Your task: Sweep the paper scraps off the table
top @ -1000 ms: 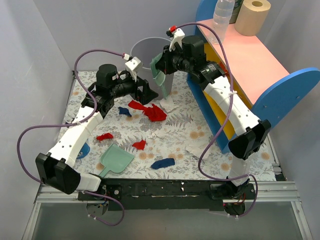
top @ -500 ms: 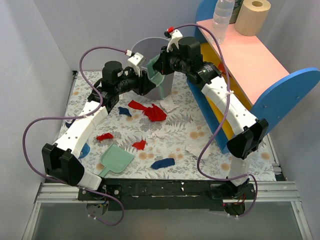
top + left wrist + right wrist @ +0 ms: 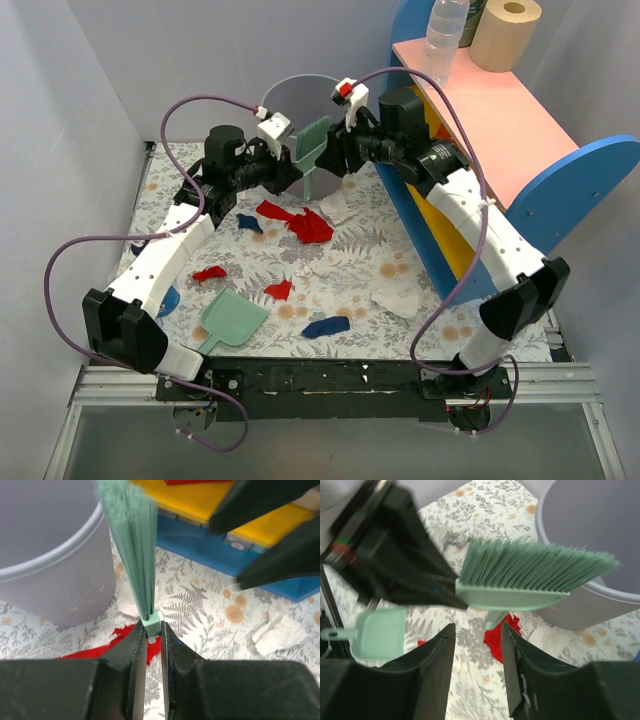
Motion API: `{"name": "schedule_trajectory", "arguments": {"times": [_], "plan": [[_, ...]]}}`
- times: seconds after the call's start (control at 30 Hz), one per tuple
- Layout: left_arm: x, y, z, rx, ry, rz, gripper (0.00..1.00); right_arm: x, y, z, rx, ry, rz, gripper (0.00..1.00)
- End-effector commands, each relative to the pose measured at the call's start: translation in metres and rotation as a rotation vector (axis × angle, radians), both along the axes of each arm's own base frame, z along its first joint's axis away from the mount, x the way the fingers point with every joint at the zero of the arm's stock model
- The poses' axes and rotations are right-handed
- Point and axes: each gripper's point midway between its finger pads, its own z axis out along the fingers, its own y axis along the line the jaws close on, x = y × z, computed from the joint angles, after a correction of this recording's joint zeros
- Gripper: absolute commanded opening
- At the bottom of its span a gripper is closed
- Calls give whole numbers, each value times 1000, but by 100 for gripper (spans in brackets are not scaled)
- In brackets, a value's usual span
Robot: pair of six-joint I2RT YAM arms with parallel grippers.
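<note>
Left gripper (image 3: 152,630) clamped on the green brush (image 3: 530,577), which is held at the grey bin (image 3: 290,92) rim with bristles toward the bin. Right gripper (image 3: 477,626) is just beside the brush, its 2 fingers spread and holding nothing. Paper scraps (image 3: 305,225) lie on the table (image 3: 360,265) in front of the bin: red and white nearest, blue farther out by the dustpan (image 3: 232,318).

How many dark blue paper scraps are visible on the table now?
3. One scrap near the front edge, right of the dustpan; a small scrap at the back, beside the red scraps; one scrap at the left, partly hidden by the left arm. Others may lie under the arms.
</note>
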Motion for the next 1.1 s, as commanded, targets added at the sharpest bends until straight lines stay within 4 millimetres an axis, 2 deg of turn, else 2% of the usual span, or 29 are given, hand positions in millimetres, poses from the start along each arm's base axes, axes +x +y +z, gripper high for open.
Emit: {"name": "schedule_trajectory", "arguments": {"times": [0.0, 0.03, 0.07, 0.1, 0.13, 0.2, 0.27, 0.37, 0.43, 0.5, 0.53, 0.6, 0.63, 0.67, 0.7, 0.73, 0.77, 0.8, 0.83, 0.87, 0.9, 0.93, 1.07], "plan": [[-28, 15, 3, 93, -77, -83, 0, -48, -26, 34, -54, -253, 207, 54], [-34, 16, -1, 132, -108, -126, 0, -50, -30, 31, -103, -337, 247, 60], [-44, 19, -9, 162, -83, -151, 0, -58, -37, 39, -111, -389, 254, 63], [-50, 22, -12, 181, -81, -171, 0, -58, -40, 36, -133, -420, 260, 66], [-54, 23, -15, 208, -91, -195, 0, -55, -43, 21, -172, -425, 256, 71], [-63, 29, -21, 229, -51, -197, 0, -56, -49, 17, -180, -431, 229, 73], [-69, 33, -23, 228, -7, -186, 0, -58, -50, -2, -198, -380, 237, 74], [-75, 35, -8, 169, 20, -138, 0, -55, -48, -21, -192, -288, 207, 77], [-77, 37, 9, 104, 7, -82, 0, -48, -50, -26, -181, -226, 160, 80], [-70, 38, 32, 0, -7, 6, 0, -43, -48, -27, -128, -121, 142, 80], [-70, 37, 44, -34, -22, 16, 0, -49, -44, -28, -96, -68, 185, 81], [-72, 30, 64, -102, -22, 5, 0, -42, -41, -31, -40, 36, 197, 81], [-69, 27, 77, -123, -35, -5, 0, -52, -35, -30, 1, 85, 271, 82], [-70, 24, 83, -140, -32, -18, 0, -48, -29, -39, 14, 133, 304, 82], [-73, 20, 91, -159, -31, -43, 0, -47, -26, -31, 43, 151, 327, 82], [-74, 19, 103, -171, -47, -56, 0, -57, -21, -27, 80, 185, 408, 82], [-74, 16, 105, -176, -42, -69, 0, -55, -14, -35, 96, 231, 450, 83], [-75, 14, 107, -181, -39, -80, 0, -56, -11, -28, 127, 240, 487, 85], [-78, 12, 109, -190, -32, -103, 0, -68, -8, -22, 183, 310, 565, 89], [-79, 10, 113, -194, -35, -112, 0, -70, -5, -23, 212, 349, 602, 89], [-80, 10, 113, -196, -29, -118, 0, -69, -1, -14, 245, 298, 653, 90], [-83, 8, 114, -202, -26, -138, 0, -78, -1, -14, 268, 315, 720, 90], [-88, 3, 117, -219, -10, -183, 0, -81, 0, -9, 306, 340, 799, 88]]}}
